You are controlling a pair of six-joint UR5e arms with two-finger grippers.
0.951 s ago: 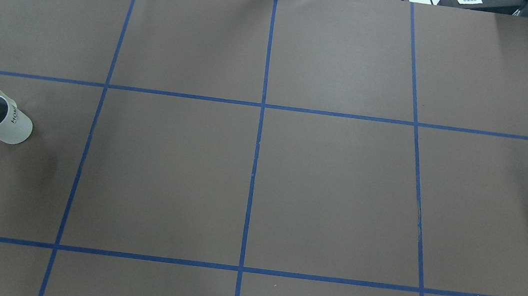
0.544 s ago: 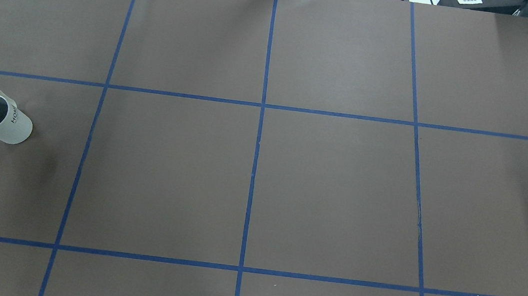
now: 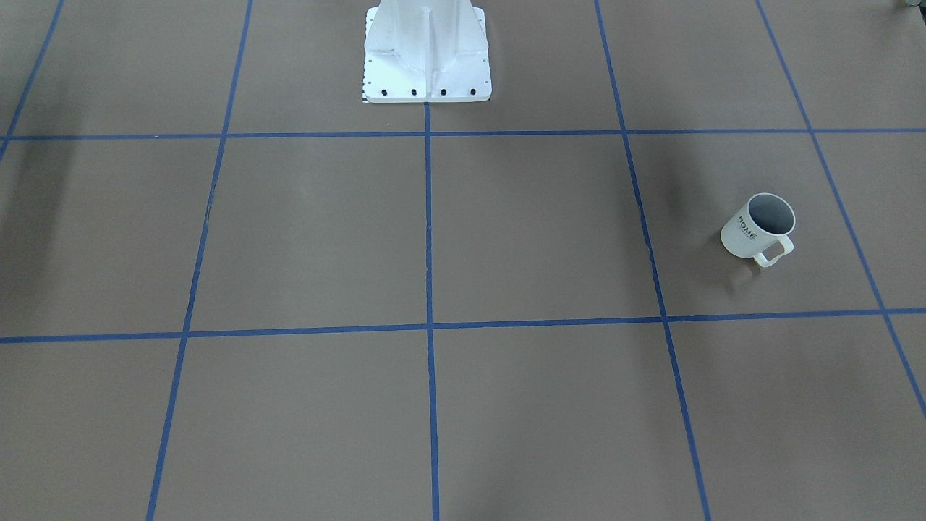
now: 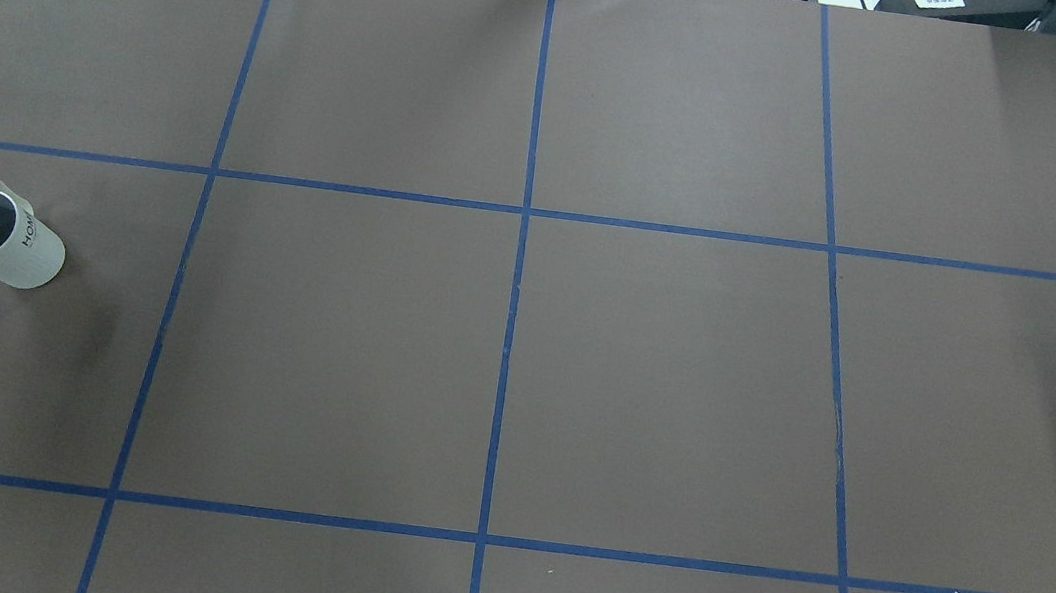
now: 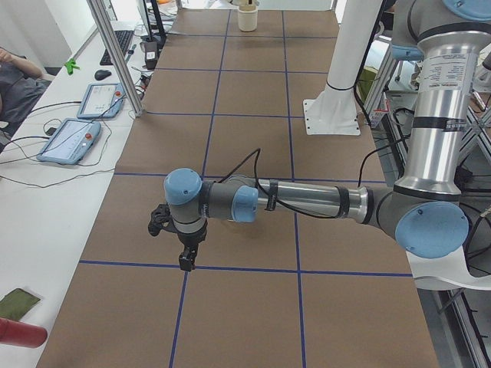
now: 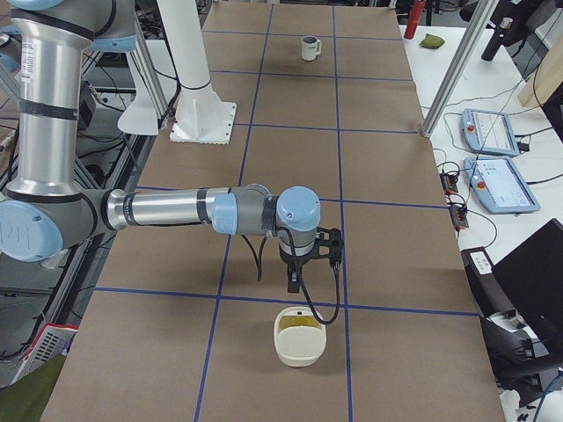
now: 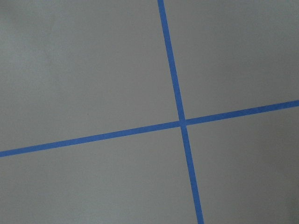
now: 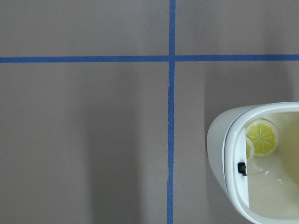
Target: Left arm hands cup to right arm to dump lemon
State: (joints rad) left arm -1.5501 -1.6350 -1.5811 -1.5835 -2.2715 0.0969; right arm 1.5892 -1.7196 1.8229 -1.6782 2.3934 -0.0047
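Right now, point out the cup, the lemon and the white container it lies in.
cup (image 3: pixel 751 237): front-facing view, outer side wall.
lemon (image 8: pixel 262 137): right wrist view, centre of the slice.
white container (image 8: pixel 216 144): right wrist view, outer wall.

The white bowl (image 8: pixel 217 154) runs off the right wrist view's edges, its rim half hiding a lemon slice (image 8: pixel 249 150), while the left pincer (image 5: pixel 186 263) and right pincer (image 6: pixel 293 285) are too small to judge.

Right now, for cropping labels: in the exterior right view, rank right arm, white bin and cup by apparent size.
Right arm, largest.
White bin.
Cup: looks smallest, but it is far off, so unsure against the bin.
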